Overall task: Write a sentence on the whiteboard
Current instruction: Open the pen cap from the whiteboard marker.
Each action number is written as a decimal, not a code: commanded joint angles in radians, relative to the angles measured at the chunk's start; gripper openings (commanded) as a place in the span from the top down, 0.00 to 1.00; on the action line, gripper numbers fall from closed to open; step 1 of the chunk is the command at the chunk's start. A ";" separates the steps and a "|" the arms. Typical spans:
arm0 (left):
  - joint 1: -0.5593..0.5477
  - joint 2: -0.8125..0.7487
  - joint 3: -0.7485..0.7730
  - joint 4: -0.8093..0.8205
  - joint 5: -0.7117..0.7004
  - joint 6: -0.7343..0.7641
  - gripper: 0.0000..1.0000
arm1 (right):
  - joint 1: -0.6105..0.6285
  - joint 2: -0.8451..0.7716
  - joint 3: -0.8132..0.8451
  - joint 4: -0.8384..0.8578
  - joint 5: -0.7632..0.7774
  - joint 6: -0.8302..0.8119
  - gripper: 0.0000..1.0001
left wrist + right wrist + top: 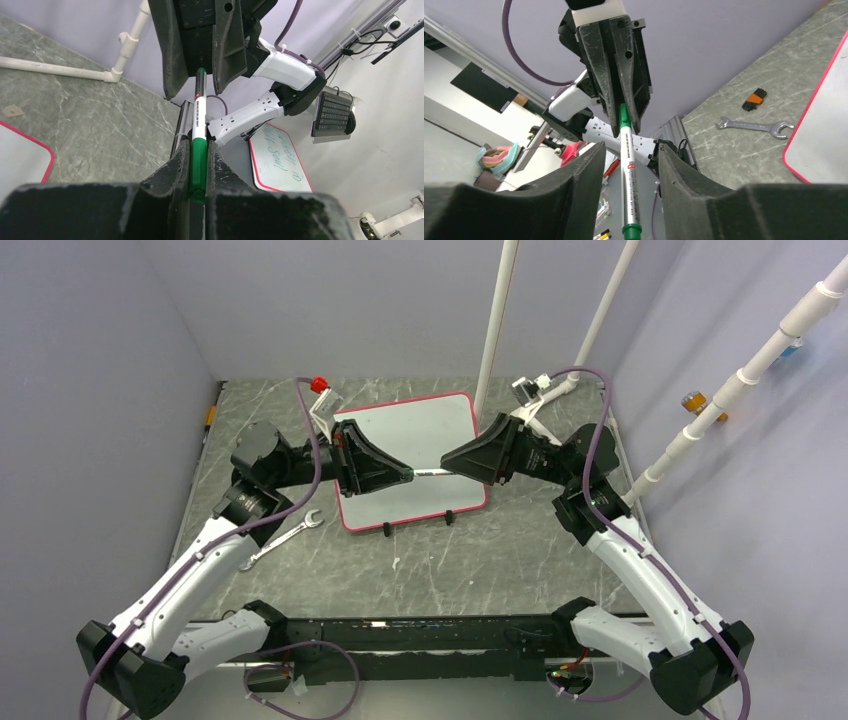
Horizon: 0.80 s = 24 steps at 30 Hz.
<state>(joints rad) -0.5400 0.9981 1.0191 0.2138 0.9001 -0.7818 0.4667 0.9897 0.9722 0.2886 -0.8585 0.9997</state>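
Item 1: whiteboard (420, 425). It lies flat on the worktop (480, 560), middle to far, a little askew, with a red-pink frame and two black clip feet on its near edge. I see both grippers meeting above its near half.

Item 2: marker (428, 472). White barrel, green cap. I see it held level over the board, running left to right between the two grippers.

Item 3: left gripper (198, 150). It comes in from the left, and its jaws are pinched tight on the green cap end of the marker.

Item 4: right gripper (629, 150). It comes in from the right, jaws partly open. The barrel runs between the fingers, and my wrist view shows a clear gap on either side, with no contact.

Item 5: wrench (285, 538). Silver and open-ended, it lies flat on the worktop near the board's near left corner, not touching it, partly under the left arm
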 commanded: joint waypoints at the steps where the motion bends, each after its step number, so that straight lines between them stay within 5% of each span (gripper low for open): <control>1: 0.002 0.014 0.009 0.107 0.005 -0.030 1.00 | -0.002 0.009 0.006 0.096 -0.040 0.041 0.58; 24: 0.003 0.077 0.054 0.097 0.023 -0.009 1.00 | 0.009 0.047 0.037 0.075 -0.083 0.024 0.66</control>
<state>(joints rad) -0.5400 1.0653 1.0218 0.2722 0.9031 -0.7986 0.4690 1.0382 0.9707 0.3309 -0.9226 1.0321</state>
